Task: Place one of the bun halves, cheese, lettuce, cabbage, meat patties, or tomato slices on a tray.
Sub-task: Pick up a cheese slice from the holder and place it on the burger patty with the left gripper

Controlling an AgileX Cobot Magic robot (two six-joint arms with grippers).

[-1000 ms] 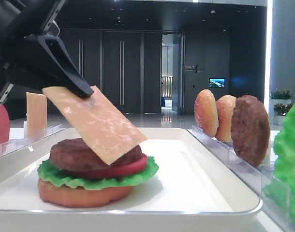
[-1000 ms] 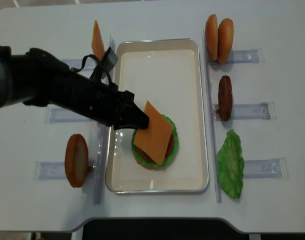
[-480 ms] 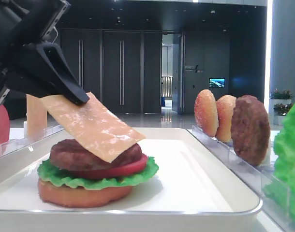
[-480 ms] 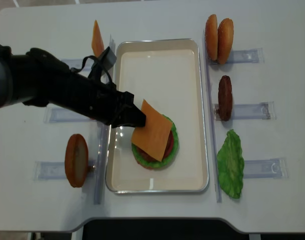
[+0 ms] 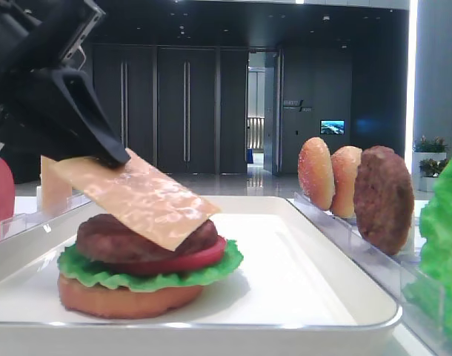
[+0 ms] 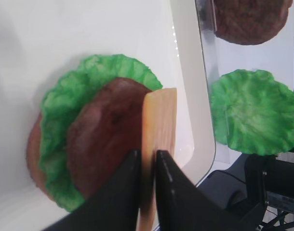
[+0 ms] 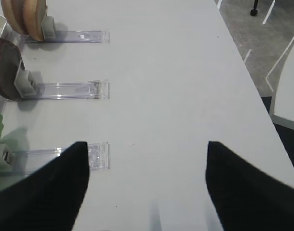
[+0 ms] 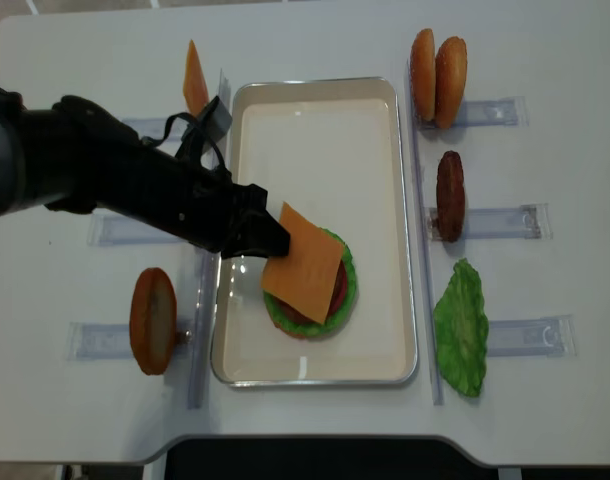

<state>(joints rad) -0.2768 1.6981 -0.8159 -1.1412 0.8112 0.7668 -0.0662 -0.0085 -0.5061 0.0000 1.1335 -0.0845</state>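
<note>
My left gripper (image 8: pixel 273 240) is shut on one corner of the pale orange cheese (image 8: pixel 305 262), and in the left wrist view the slice (image 6: pixel 159 120) stands edge-on between the two dark jaws. The cheese (image 5: pixel 137 196) slopes down, its low edge resting on the meat patty (image 5: pixel 100 237). That patty tops a stack of tomato slice (image 5: pixel 193 259), lettuce (image 5: pixel 137 276) and bun half (image 5: pixel 122 298) on the white tray (image 8: pixel 315 150). My right gripper (image 7: pixel 144 187) hangs open over bare table, nothing between its fingers.
Clear racks flank the tray. They hold a second cheese slice (image 8: pixel 194 78) at the back left, a bun half (image 8: pixel 152 320) at the front left, two bun halves (image 8: pixel 437 65), a patty (image 8: pixel 450 195) and a lettuce leaf (image 8: pixel 461 325) on the right.
The left gripper has lowered and drawn slightly left, so the cheese tilts flatter and lies closer onto the patty. The right gripper's view gives no earlier frame.
</note>
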